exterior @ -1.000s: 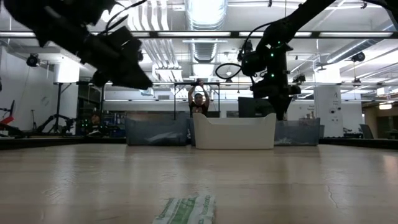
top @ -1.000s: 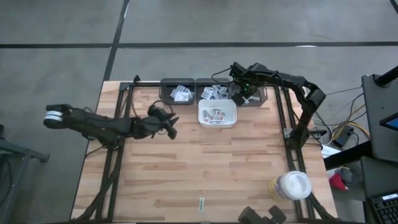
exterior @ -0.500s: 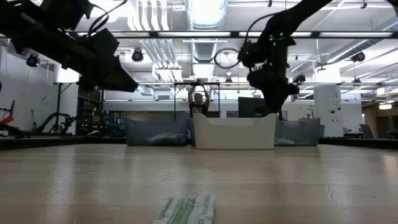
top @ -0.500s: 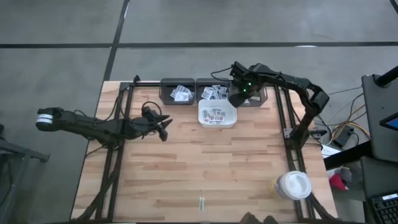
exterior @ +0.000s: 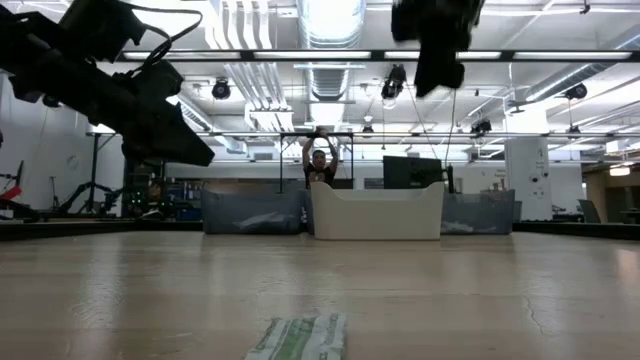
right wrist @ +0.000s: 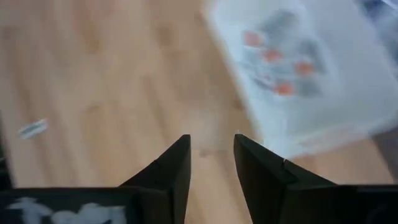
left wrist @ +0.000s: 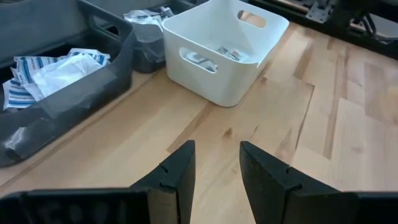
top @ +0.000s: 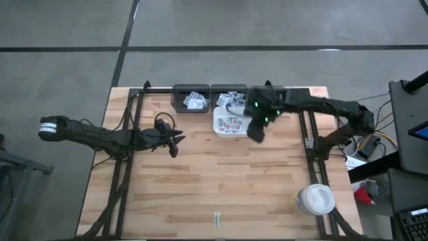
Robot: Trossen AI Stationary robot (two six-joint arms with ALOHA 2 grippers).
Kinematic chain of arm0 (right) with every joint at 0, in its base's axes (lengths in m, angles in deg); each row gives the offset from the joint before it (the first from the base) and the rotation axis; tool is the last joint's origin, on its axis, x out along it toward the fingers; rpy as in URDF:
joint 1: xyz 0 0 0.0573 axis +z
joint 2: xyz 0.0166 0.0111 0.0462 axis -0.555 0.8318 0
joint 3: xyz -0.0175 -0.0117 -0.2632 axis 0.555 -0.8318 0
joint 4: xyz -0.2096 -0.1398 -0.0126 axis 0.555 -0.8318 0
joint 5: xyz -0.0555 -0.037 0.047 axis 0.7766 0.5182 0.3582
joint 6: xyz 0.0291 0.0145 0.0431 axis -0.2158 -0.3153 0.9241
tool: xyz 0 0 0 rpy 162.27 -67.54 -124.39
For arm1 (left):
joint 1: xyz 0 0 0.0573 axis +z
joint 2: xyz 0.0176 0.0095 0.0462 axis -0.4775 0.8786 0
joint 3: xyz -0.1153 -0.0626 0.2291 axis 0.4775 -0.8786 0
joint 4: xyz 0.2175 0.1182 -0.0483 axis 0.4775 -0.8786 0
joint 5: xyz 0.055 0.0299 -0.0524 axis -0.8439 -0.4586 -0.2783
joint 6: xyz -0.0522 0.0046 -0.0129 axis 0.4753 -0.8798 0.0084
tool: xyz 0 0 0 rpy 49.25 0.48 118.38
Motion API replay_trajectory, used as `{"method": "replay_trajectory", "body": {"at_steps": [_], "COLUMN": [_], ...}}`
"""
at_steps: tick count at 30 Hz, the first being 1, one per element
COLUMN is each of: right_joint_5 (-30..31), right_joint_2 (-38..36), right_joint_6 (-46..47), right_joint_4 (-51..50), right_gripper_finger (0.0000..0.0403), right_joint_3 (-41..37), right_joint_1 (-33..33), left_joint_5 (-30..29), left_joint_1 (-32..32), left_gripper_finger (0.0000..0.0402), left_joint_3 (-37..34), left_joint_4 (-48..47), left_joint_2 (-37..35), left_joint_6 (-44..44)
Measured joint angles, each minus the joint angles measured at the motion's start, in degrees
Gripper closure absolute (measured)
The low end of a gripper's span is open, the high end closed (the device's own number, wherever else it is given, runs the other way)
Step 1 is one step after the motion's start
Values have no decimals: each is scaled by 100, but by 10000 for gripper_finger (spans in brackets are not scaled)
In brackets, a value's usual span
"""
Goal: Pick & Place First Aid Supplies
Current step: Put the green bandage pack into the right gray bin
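The first aid supplies lie in several places. Red-printed packets (top: pixel 231 123) are in the white tray (top: pixel 221 131). Blue-striped packets (left wrist: pixel 43 67) fill a dark bin (top: pixel 190 100), and more packets (top: pixel 229 100) fill the bin beside it. One greenish-printed packet (top: pixel 217 219) lies flat on the table near its front edge, also seen as the packet (exterior: pixel 298 338) and the packet (right wrist: pixel 32 129). My right gripper (right wrist: pixel 211 155) hovers open and high, just off the tray's right near corner. My left gripper (left wrist: pixel 216 163) is open and empty above the boards left of the tray (left wrist: pixel 224 56).
A round white-lidded jar (top: pixel 315 199) stands at the near right corner. Dark frame rails (top: pixel 304 127) run along both table sides. Bare boards (top: pixel 214 174) stretch between the tray and the lone packet. A person (exterior: pixel 320 165) stands in the room beyond the table.
My right gripper has left the far right bin, risen well above the table and swung toward the near edge, past the tray's right side. My left gripper has drawn back a little toward the table's left edge and sunk slightly. Nothing on the table has moved.
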Motion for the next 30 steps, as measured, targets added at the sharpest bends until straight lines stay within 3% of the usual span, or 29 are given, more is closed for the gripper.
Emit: {"method": "replay_trajectory", "body": {"at_steps": [7, 14, 21, 30], "right_joint_5": [0, -3, -4, -445], "right_joint_2": [-190, 29, 847, 2413], "right_joint_6": [-29, -855, -879, -1527], "right_joint_4": [865, 1891, 2118, 2021], "right_gripper_finger": [294, 298, 296, 312], "right_joint_3": [0, 16, 363, 1690], "right_joint_1": [1645, 2913, 3452, 3796], "left_joint_5": [-2, 220, 695, 739], "left_joint_1": [0, 0, -2, -2], "left_gripper_finger": [278, 278, 278, 278], "left_joint_3": [0, 0, 4, 4], "left_joint_4": [0, -44, -119, -160], "left_joint_2": [9, 9, 6, 11], "left_joint_6": [0, 112, 144, 91]}}
